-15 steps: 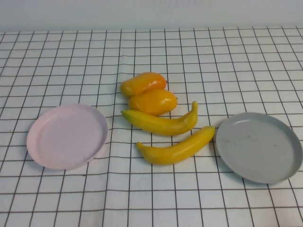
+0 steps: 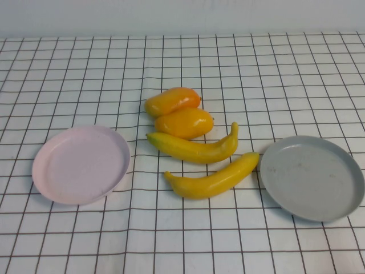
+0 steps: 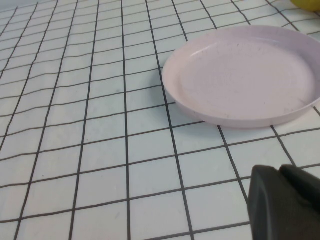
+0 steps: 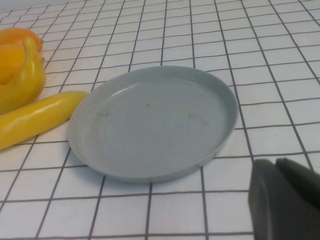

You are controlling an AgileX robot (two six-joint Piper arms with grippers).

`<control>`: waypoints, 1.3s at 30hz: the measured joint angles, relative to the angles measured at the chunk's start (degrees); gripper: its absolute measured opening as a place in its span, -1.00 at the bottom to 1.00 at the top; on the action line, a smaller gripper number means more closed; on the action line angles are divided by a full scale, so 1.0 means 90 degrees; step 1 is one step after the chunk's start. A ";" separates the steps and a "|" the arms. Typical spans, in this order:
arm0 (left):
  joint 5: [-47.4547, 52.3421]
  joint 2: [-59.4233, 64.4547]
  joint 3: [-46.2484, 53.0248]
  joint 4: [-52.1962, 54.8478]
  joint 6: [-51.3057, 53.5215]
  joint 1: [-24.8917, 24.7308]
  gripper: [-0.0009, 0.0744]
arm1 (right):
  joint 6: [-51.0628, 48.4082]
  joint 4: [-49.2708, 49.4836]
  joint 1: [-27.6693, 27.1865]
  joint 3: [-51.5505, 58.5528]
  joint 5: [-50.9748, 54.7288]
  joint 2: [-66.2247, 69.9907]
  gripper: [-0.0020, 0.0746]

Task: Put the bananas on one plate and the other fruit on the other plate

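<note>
both claws clenched on nothing: left gripper point(image 3: 285, 200) by pink plate point(image 3: 240, 75), right gripper point(image 4: 287, 200) by grey plate point(image 4: 150, 120), bananas point(image 2: 199, 149) untouched

**No change to report**

Between the earlier high view and this one, nothing has shifted. The two bananas point(image 2: 197, 149), the two orange-yellow fruits point(image 2: 183, 123), the pink plate point(image 2: 80, 165) and the grey plate point(image 2: 312, 178) lie on the same squares of the checked cloth point(image 2: 182, 240) as before. The wrist cameras have no earlier picture to compare with, so no change can be told there. The left gripper point(image 3: 281, 175) shows as a dark tip just short of the pink plate. The right gripper point(image 4: 276, 167) sits just short of the grey plate, with the bananas off the plate's left rim.
</note>
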 joint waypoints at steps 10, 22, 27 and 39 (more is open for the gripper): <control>0.0000 0.0000 0.0000 0.0000 0.0000 0.0000 -0.99 | 0.0000 0.0000 0.0000 0.0000 0.0000 0.0000 -0.99; 0.0000 0.0000 0.0000 0.0000 0.0000 0.0000 -0.99 | 0.0000 0.0000 0.0000 0.0000 0.0000 0.0000 -0.99; 0.0000 0.0000 0.0000 0.0000 0.0000 0.0000 -0.99 | 0.0000 0.0000 0.0000 0.0000 0.0000 0.0000 -0.99; -0.1757 0.0000 0.0027 -0.2310 -0.1529 0.0000 -0.99 | 0.0000 0.0000 0.0000 0.0000 0.0000 0.0000 -0.99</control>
